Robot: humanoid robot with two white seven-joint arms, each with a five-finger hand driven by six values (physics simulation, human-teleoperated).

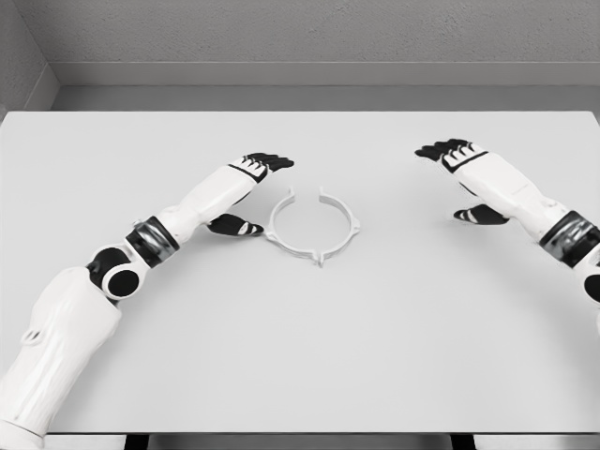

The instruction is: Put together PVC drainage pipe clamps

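A pale grey bench (300, 375) fills most of the head view, and behind its far edge there is a grey wall (309, 28) with a rough texture and a lighter band along the bottom. At the left a second wall meets it in a corner.

The pipe clamp (313, 226) lies flat on the bench, at about the middle. It is a thin white ring, not closed: there is a gap at its far side, with two short ends turned outward there. Small tabs stick out from the ring, one at the near side and one at the right side. The inside of the ring shows only the bench surface.

Just beside the ring, on its left, is the left hand (246, 192). Its dark fingers (270, 161) are stretched forward and lie together above the bench, and the dark thumb (234, 225) points toward the ring, very near its left edge; I cannot tell if it touches. The hand holds nothing. Its white arm comes from the lower left corner.

The right hand (464, 178) is well apart from the ring, on the right side. Its fingers (441, 149) are also extended and relaxed, the thumb (480, 215) hangs lower, and it holds nothing. Nothing stands between either hand and the ring.
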